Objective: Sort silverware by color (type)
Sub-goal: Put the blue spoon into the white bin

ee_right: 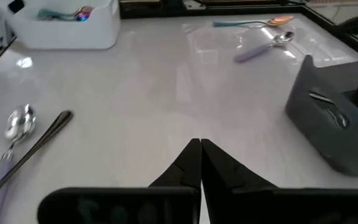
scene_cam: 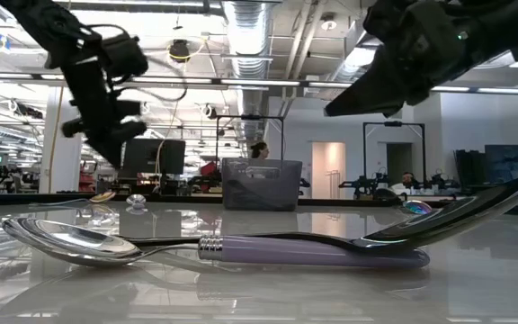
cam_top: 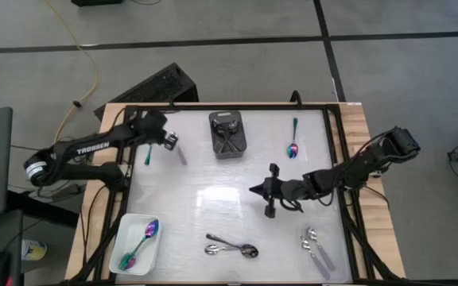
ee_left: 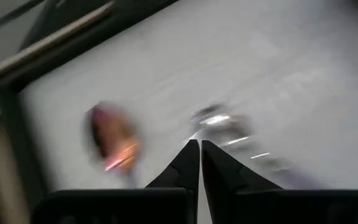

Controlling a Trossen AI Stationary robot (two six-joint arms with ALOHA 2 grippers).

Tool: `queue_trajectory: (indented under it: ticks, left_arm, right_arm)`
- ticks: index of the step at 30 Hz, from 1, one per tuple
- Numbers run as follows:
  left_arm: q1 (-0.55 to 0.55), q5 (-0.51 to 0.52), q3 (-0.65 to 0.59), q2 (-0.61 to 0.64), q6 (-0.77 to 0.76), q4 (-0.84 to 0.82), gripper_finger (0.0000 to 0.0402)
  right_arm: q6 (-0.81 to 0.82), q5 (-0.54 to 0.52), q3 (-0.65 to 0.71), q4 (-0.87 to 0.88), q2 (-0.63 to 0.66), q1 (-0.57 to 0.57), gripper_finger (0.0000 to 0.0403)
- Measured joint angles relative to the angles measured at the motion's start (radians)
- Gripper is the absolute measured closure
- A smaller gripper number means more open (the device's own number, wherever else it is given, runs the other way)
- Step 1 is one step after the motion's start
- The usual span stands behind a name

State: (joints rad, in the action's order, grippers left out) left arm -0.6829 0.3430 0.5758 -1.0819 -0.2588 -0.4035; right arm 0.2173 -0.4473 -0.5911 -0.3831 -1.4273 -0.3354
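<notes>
The silverware lies scattered. A teal-handled rainbow spoon (cam_top: 148,154) and a lilac-handled silver spoon (cam_top: 180,152) lie flat at the far left; my left gripper (cam_top: 172,140) hovers by them, shut and holding nothing (ee_left: 198,148). Another rainbow spoon (cam_top: 293,140) lies far right. A silver spoon (cam_top: 213,249) and a dark spoon (cam_top: 247,251) lie near the front edge, with two lilac-handled ones (cam_top: 316,250) to their right. Rainbow spoons (cam_top: 140,243) lie in the white tray (cam_top: 124,232). Dark spoons stand in the black bin (cam_top: 227,133). My right gripper (cam_top: 254,191) is shut over the table's middle (ee_right: 199,147).
A black frame (cam_top: 336,151) edges the white tabletop. The bin stands at the far middle and the tray in the near left corner. Bare tabletop (cam_top: 205,199) lies between the bin and the front spoons. A big black box stands on the floor beyond the far edge.
</notes>
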Motion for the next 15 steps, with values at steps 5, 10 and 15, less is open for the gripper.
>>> queue_trajectory:
  ticks: [5,10,15]
  left_arm:
    - [-0.115,-0.02,0.0,-0.005,-0.032,-0.096,0.0364]
    - [-0.128,-0.03,-0.001,-0.005,-0.053,-0.17,0.031]
    - [-0.116,-0.032,-0.027,-0.015,-0.077,-0.162,0.0262]
  right_arm:
    - [-0.007,0.001,0.0,0.049,0.0,-0.034,0.0375]
    - [-0.008,0.005,0.0,0.121,0.0,-0.068,0.0374]
    - [-0.022,0.005,0.0,0.156,0.0,-0.077,0.0373]
